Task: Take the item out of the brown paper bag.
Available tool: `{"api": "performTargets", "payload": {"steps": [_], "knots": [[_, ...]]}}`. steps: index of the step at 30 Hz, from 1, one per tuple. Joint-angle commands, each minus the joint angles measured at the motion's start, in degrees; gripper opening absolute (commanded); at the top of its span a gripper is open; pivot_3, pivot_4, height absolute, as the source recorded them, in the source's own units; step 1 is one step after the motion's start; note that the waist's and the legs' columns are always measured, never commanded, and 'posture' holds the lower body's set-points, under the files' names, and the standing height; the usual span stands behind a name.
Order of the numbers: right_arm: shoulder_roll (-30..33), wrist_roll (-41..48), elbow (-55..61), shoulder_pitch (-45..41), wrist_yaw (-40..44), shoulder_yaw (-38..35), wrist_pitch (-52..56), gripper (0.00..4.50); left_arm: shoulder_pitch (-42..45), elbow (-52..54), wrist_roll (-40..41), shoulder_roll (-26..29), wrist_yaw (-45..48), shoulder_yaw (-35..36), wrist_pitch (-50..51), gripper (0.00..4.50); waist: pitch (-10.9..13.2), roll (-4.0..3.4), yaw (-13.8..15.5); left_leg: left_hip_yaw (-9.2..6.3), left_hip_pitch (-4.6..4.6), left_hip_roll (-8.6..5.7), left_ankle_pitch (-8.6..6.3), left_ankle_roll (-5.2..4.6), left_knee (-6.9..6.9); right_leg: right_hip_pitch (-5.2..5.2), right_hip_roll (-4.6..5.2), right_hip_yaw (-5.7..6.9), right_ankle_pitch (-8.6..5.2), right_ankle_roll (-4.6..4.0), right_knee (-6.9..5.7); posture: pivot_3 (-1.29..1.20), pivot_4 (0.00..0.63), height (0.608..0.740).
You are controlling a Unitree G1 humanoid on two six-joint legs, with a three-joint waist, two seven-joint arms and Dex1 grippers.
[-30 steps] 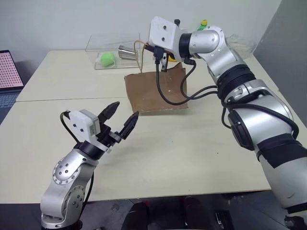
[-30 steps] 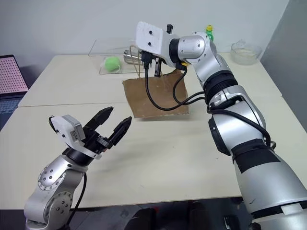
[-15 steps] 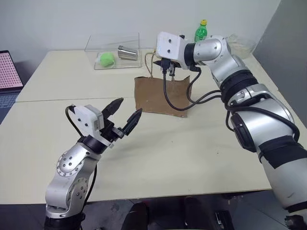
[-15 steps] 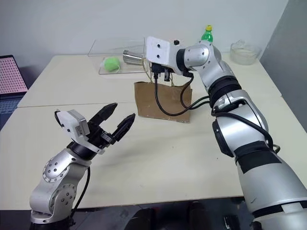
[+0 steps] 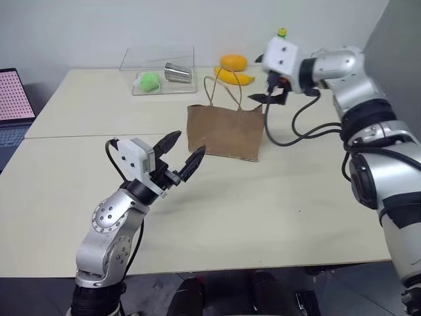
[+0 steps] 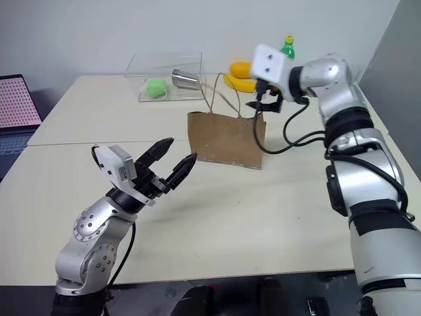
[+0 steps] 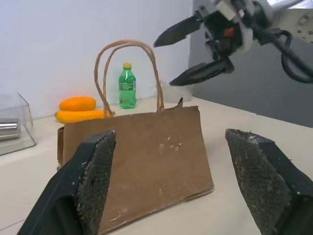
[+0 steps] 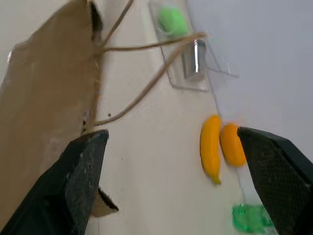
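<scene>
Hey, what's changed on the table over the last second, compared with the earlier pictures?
The right gripper let go of the brown paper bag handles, opened, and swung off to the bag's right. The bag went from tipped back to standing upright. The left gripper stayed open and empty in front of the bag.

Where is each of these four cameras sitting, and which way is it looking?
Left and right eye views: on the head, looking down over the table; both arms show.
Left wrist view: looks between the left gripper, jaws open, at the standing brown paper bag, the right gripper above it.
Right wrist view: from the open right gripper, across the bag's handles toward a banana.
All views share the bag.
</scene>
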State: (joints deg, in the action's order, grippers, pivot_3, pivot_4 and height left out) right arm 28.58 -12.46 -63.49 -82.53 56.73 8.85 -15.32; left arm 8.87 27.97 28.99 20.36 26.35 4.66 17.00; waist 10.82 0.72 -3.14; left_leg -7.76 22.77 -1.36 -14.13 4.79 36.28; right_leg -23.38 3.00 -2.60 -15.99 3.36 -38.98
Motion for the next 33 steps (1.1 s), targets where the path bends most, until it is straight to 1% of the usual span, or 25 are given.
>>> {"api": "performTargets", "payload": {"steps": [1,2,4,5,6,7,8,9,11,12,13,15,17,20,22,23,25,27,33], "knots": [[4.20,8.94,25.66,15.00,1.38,-7.09,12.48,4.47,2.26,-0.06,-0.51,-0.45,-1.17,-0.05,0.26,3.75,-0.05,0.09,0.51,-0.06,0.01,0.00,-0.01,-0.01,0.04,0.05,0.00,0.04,0.00,0.00,0.01,0.00,0.150,0.740],[4.74,11.52,37.71,22.58,0.43,-9.25,18.52,4.47,3.66,-1.26,-0.81,-0.41,-1.31,0.08,0.30,3.75,-0.05,0.08,0.75,-0.09,0.03,0.00,-0.04,-0.06,0.10,0.09,0.00,0.07,0.00,0.00,0.02,0.00,0.150,0.740],[3.72,16.60,59.53,36.08,-3.66,-13.41,29.57,4.50,7.54,-5.45,-1.82,-0.26,-2.08,0.88,0.16,3.38,-0.06,0.05,1.23,-0.09,0.06,-0.01,-0.12,-0.20,0.22,0.08,0.02,0.05,0.00,0.00,-0.02,0.00,0.150,0.740],[1.65,19.04,69.46,42.24,-7.14,-15.54,33.62,4.50,10.09,-8.23,-2.49,0.20,-1.68,1.16,-0.30,3.19,-0.06,0.02,1.11,-0.12,0.07,-0.02,-0.12,-0.21,0.24,0.07,0.02,0.06,0.00,0.01,-0.07,0.00,0.150,0.740],[-0.74,21.19,77.62,47.30,-10.54,-17.14,37.57,4.50,12.74,-11.09,-3.25,0.82,-0.89,1.24,-1.01,2.83,-0.08,-0.02,1.08,-0.07,0.07,0.02,-0.13,-0.21,0.33,0.05,0.00,0.03,0.00,0.01,-0.12,0.00,0.150,0.740],[-2.56,22.53,84.02,51.01,-13.31,-17.80,41.28,4.50,14.85,-13.50,-3.56,1.45,0.12,1.47,-1.62,2.54,-0.08,-0.02,0.90,-0.08,0.08,0.02,-0.13,-0.22,0.35,0.04,-0.01,0.04,0.00,0.01,-0.20,0.00,0.150,0.740],[-4.58,23.28,91.23,56.45,-15.91,-17.70,43.83,4.50,18.53,-17.63,-4.49,2.26,1.44,1.34,-2.71,2.23,-0.08,-0.05,0.54,-0.06,0.05,0.05,-0.13,-0.22,0.40,0.04,-0.04,0.03,0.00,0.02,-0.25,0.00,0.150,0.740],[-6.15,23.44,96.87,60.79,-18.04,-17.07,45.54,4.50,21.90,-21.55,-5.06,2.84,2.48,1.48,-3.67,1.87,-0.09,-0.05,0.70,0.00,0.03,0.03,-0.13,-0.23,0.45,0.04,-0.05,-0.02,0.01,0.03,-0.29,0.00,0.150,0.740],[-8.50,23.50,104.44,66.35,-21.95,-15.41,48.25,4.50,27.16,-28.42,-6.00,3.89,4.78,1.71,-5.71,1.26,-0.13,0.02,0.68,-0.13,0.02,0.01,-0.13,-0.23,0.60,0.16,-0.09,0.07,0.03,0.09,-0.29,0.00,0.150,0.740],[-10.23,24.19,107.75,69.41,-23.84,-14.50,48.63,4.50,31.10,-33.87,-7.04,4.30,5.87,1.56,-7.58,0.89,-0.15,0.04,0.78,-0.06,-0.02,0.01,-0.13,-0.23,0.62,0.17,-0.10,0.03,0.05,0.11,-0.26,0.00,0.150,0.740],[-11.33,24.19,110.79,72.24,-25.72,-13.33,49.66,4.50,35.26,-39.81,-8.38,4.73,7.13,1.21,-9.85,0.64,-0.18,0.11,0.93,-0.09,-0.03,-0.03,-0.13,-0.24,0.63,0.23,-0.10,0.03,0.06,0.14,-0.23,0.00,0.150,0.740],[-12.55,23.92,114.58,75.51,-28.34,-11.21,51.32,4.50,41.58,-49.81,-10.42,5.17,9.15,0.91,-13.93,0.02,-0.18,0.13,1.04,-0.13,-0.03,0.01,-0.12,-0.24,0.65,0.24,-0.15,0.06,0.06,0.14,-0.17,0.00,0.150,0.740],[-12.74,23.19,117.23,78.12,-30.34,-8.97,52.40,4.50,48.99,-62.31,-13.96,5.61,10.81,-0.51,-17.97,0.02,-0.19,0.14,1.03,-0.09,-0.02,-0.02,-0.12,-0.25,0.66,0.24,-0.14,0.04,0.07,0.16,-0.11,0.00,0.150,0.740],[-12.56,22.56,119.46,79.92,-32.95,-7.62,53.55,4.50,60.63,-82.18,-21.37,5.45,9.16,-3.64,-24.64,0.02,-0.18,0.19,1.06,-0.13,0.00,-0.04,-0.12,-0.25,0.62,0.23,-0.14,0.07,0.07,0.18,-0.05,0.00,0.150,0.740],[-12.35,22.65,120.54,80.57,-34.28,-7.83,54.15,4.50,66.50,-92.13,-26.13,5.03,8.04,-6.19,-28.14,0.02,-0.16,0.22,1.03,-0.19,0.07,-0.06,-0.12,-0.25,0.62,0.20,-0.14,0.12,0.07,0.18,-0.06,0.00,0.150,0.740],[-12.12,22.64,120.85,80.71,-34.77,-7.84,54.39,4.50,68.33,-95.30,-27.72,4.80,7.32,-6.78,-29.65,0.02,-0.16,0.22,0.97,-0.18,0.08,-0.08,-0.13,-0.26,0.61,0.20,-0.14,0.10,0.07,0.18,-0.03,0.00,0.150,0.740],[-11.29,22.79,121.41,81.56,-35.26,-8.18,54.49,4.50,71.10,-100.35,-31.16,4.03,6.11,-8.52,-29.31,0.02,-0.16,0.22,0.87,-0.19,0.11,-0.10,-0.14,-0.27,0.58,0.19,-0.12,0.10,0.07,0.19,-0.02,0.00,0.150,0.740],[-10.70,23.10,121.72,82.19,-35.71,-8.19,54.43,4.50,72.33,-103.02,-34.11,3.39,6.87,-10.23,-28.14,0.02,-0.16,0.22,0.66,-0.18,0.10,-0.09,-0.15,-0.29,0.55,0.18,-0.12,0.10,0.06,0.20,-0.02,0.00,0.150,0.740],[-9.21,24.17,122.84,83.90,-36.10,-8.11,54.14,4.50,73.21,-105.66,-38.03,2.41,12.90,-11.09,-22.80,0.02,-0.13,0.26,-0.08,-0.19,0.12,-0.08,-0.16,-0.30,0.58,0.17,-0.12,0.10,0.06,0.21,-0.07,0.00,0.150,0.740]]}}
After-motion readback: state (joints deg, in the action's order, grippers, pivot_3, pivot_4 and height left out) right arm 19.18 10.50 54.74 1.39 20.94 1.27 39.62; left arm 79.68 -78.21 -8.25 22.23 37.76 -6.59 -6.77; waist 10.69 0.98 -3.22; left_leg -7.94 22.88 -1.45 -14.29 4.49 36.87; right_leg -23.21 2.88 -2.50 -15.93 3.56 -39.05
